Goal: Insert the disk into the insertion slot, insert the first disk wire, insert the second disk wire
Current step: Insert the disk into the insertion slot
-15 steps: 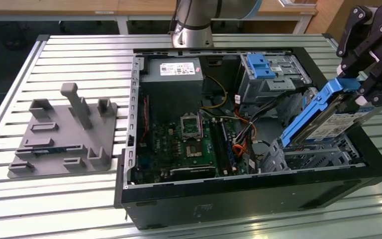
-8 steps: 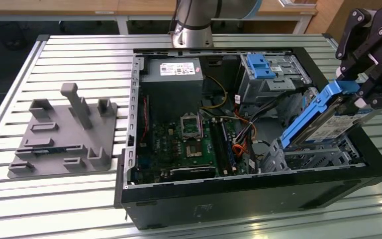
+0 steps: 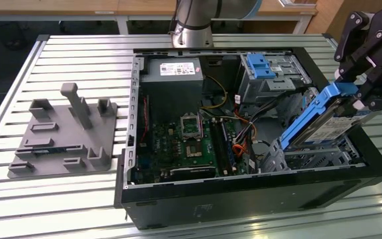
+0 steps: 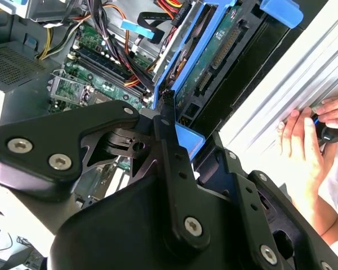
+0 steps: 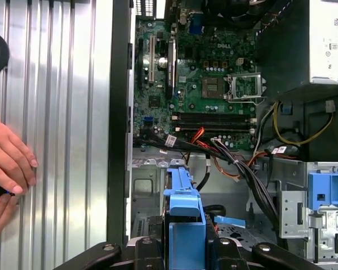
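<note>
Blue plastic frames the silver, white-labelled disk (image 3: 320, 127), tilted with its lower end in the insertion slot (image 3: 310, 160). The gripper (image 3: 350, 92) clamps its handle. Loose wires (image 3: 245, 134) crowd just beside the slot; a hand (image 5: 8, 163) rests outside the case (image 3: 244, 195).

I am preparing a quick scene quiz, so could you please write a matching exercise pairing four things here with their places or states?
Things: 1 disk; 2 insertion slot; 3 power supply; 4 grey fixture plate.
Places: A on the slatted table, outside the computer case; B tilted, held in the gripper; C inside the case, exterior view's left; D inside the case, under the disk's lower end.
Pairs: 1-B; 2-D; 3-C; 4-A.
</note>
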{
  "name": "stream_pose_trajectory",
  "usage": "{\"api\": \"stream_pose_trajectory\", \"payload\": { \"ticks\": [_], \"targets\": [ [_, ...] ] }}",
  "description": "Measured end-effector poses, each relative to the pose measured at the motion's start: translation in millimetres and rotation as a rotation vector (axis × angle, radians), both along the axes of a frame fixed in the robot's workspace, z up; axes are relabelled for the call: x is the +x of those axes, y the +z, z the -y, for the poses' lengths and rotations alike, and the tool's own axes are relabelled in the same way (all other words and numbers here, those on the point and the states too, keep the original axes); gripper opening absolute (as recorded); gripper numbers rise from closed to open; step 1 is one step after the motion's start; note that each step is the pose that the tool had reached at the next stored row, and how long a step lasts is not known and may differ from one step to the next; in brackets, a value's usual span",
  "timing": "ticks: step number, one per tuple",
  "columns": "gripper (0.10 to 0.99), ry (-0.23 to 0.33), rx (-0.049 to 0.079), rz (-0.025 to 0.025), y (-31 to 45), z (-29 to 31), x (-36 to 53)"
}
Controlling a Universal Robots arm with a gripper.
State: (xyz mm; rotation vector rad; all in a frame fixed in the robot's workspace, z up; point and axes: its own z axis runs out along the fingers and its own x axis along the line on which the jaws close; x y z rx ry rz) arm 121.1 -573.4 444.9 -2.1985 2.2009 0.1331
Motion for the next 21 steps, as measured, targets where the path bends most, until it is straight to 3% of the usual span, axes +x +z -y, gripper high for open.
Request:
{"api": "stream_pose_trajectory", "payload": {
  "ticks": [13, 21],
  "targets": [
    [0.365, 0.002, 0.000, 0.0000, -9.1, 0.0, 0.0],
    [0.365, 0.005, 0.000, 0.0000, -20.6, 0.0, 0.0]
  ]
}}
